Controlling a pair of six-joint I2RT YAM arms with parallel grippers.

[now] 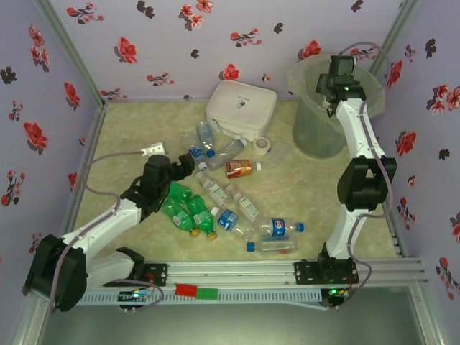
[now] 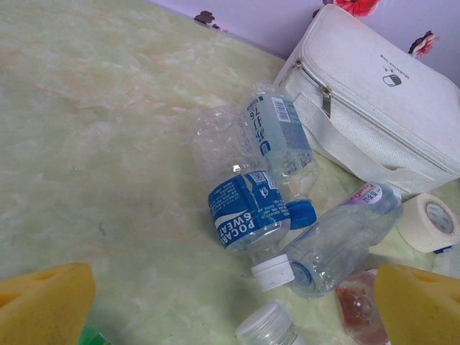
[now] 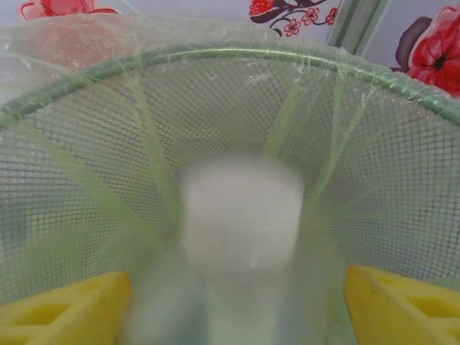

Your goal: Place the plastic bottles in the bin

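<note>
One bottle (image 3: 241, 215) hangs blurred between my right hand's (image 3: 237, 305) wide-apart pads (image 3: 65, 309), over the bin (image 3: 215, 61) at far right. Best to hold centred there until it drops clear. My left hand (image 2: 231, 302), wide, hovers over bottles (image 2: 248, 212) on the surface (image 2: 108, 144).

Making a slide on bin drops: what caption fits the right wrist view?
Right gripper open over the mesh-walled bin, a blurred white-capped bottle between its yellow fingers.
</note>
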